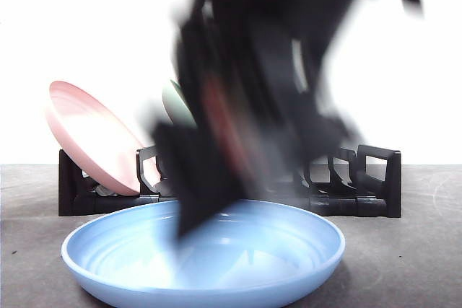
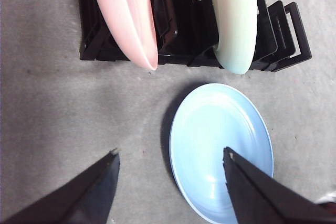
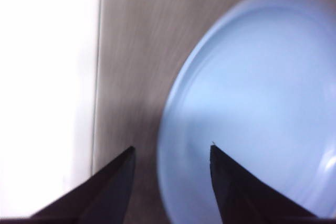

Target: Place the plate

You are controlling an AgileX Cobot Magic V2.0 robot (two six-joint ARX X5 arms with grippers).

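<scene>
Plate (image 1: 202, 257) lies flat bottom centre; rack (image 1: 375, 185) behind it, two plates (image 1: 90, 135) standing in rack, left.

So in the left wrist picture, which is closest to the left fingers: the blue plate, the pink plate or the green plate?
From the left gripper:
1. Blue plate, flat on the table, right by the fingers.
2. Pink plate and pale green plate, both standing in the black rack beyond; too close to call between them.
</scene>
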